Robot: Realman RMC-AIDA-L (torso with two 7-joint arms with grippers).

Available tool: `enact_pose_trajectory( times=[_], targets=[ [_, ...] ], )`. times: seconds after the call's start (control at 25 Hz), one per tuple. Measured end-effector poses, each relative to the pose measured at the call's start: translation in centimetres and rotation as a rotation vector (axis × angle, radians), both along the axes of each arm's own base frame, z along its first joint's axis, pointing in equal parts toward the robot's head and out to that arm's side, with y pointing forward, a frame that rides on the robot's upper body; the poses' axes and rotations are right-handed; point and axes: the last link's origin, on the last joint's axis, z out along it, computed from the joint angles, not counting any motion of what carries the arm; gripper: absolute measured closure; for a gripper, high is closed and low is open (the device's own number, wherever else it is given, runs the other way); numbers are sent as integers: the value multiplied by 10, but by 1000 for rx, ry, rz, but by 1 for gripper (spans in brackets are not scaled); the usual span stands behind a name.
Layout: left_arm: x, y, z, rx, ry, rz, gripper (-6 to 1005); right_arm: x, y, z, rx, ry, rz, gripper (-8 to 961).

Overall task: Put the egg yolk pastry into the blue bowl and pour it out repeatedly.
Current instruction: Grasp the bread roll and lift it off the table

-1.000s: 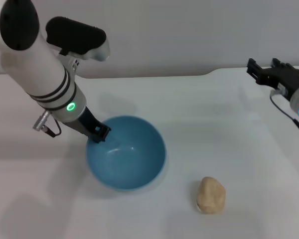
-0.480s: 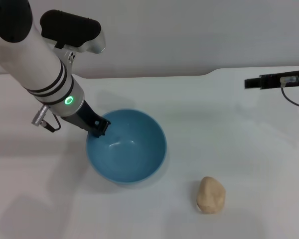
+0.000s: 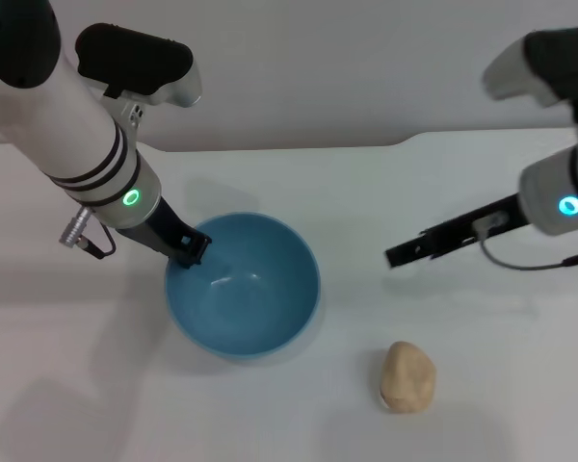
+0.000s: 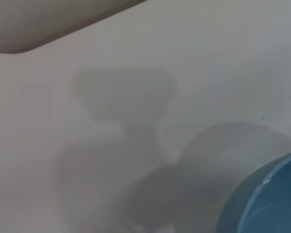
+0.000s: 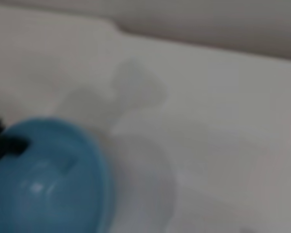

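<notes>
White tabletop [image 3: 366,192]: left gripper [image 3: 189,248] clamped on glossy light-blue bowl [image 3: 243,285] rim at 9 o'clock; right gripper [image 3: 401,255], closure unclear, right of bowl; pale tan pastry lump [image 3: 407,376] at 4 o'clock; step: reaching; next: descend, grasp pastry

Even bright light, soft shadows; the right wrist view is blurred.
</notes>
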Motion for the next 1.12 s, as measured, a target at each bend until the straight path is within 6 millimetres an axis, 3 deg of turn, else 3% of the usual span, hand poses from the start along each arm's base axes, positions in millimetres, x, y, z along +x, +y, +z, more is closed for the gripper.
enact_pose_trajectory(
  times=[0.2,0.52,0.84,1.12],
  targets=[
    [-5,-2,0,0,-1,1,983,-8,3,-22,-69,-22,15,329],
    [-6,-3,0,-6,-8,-1,984,-9,3,-30,-79,-2,-1,329],
    [-7,-4,0,-11,-6,5,983,-7,-26,-48,-269,-70,-1,330],
    [-9,-3,2,-8,1,4,983,1,-35,-45,-326,-172,-44,332]
  ],
)
